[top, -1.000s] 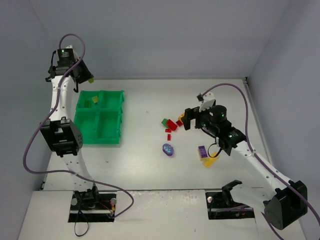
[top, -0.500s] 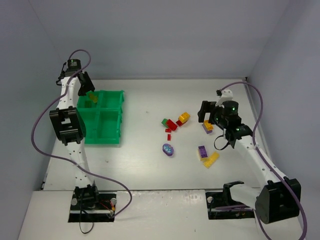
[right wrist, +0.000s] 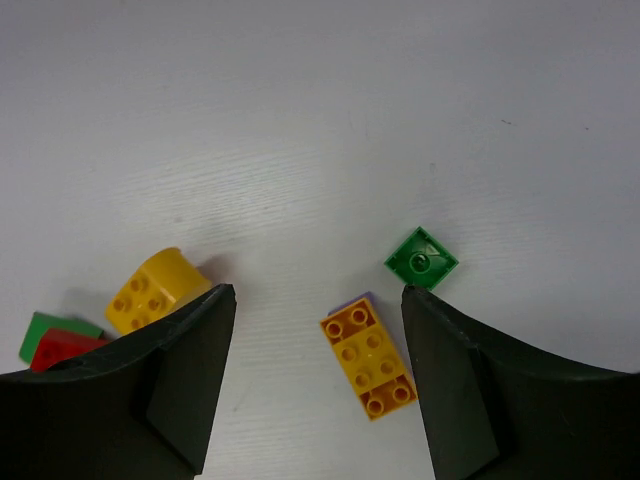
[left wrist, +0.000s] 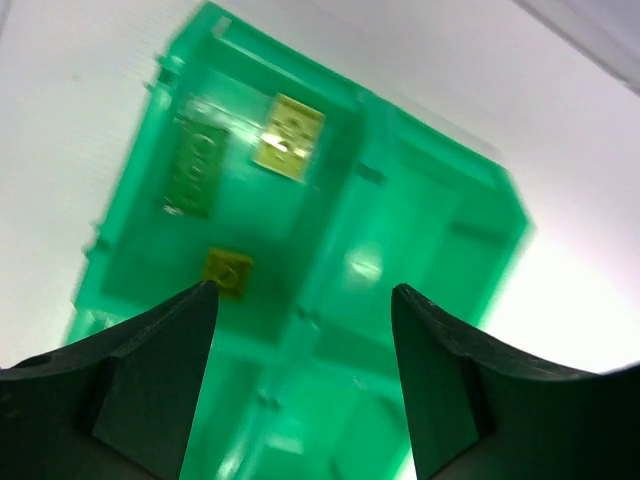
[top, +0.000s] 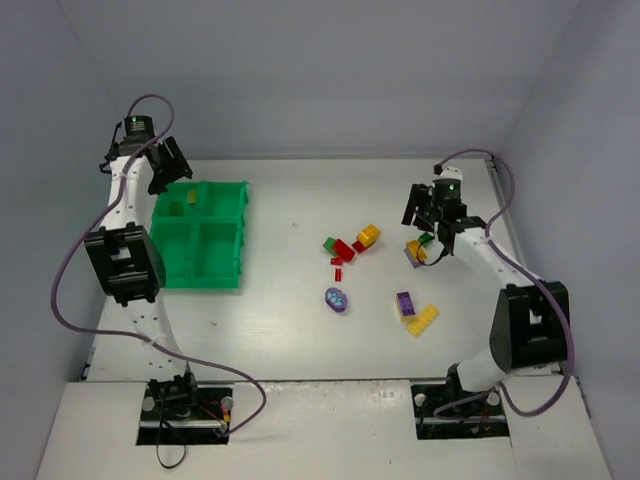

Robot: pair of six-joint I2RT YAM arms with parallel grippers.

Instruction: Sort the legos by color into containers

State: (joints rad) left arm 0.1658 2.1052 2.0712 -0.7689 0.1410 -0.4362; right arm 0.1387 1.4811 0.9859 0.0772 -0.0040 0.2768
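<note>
The containers, a bright green four-compartment tray (top: 200, 283), sit at the left. My left gripper (top: 166, 168) hangs open over its far left compartment (left wrist: 300, 215), where a dark green brick (left wrist: 195, 170), a lime brick (left wrist: 288, 137) and a small olive-yellow brick (left wrist: 228, 273) lie. My right gripper (right wrist: 316, 291) is open above an orange brick (right wrist: 368, 357) that rests on a purple piece; it touches neither finger. A small green square (right wrist: 422, 260) lies just beyond the right finger. A yellow rounded brick (right wrist: 155, 290) shows at the left.
Mid-table lie a green brick (top: 328, 242), red bricks (top: 343, 249), small red pieces (top: 337, 267), the purple oval piece (top: 337, 299), a purple brick (top: 404, 302) and a yellow brick (top: 422, 319). Walls enclose the table on three sides.
My left gripper opened and the lime brick it held dropped into the tray's far left compartment. My right arm swung right from the central pile to the orange brick, and its jaws narrowed.
</note>
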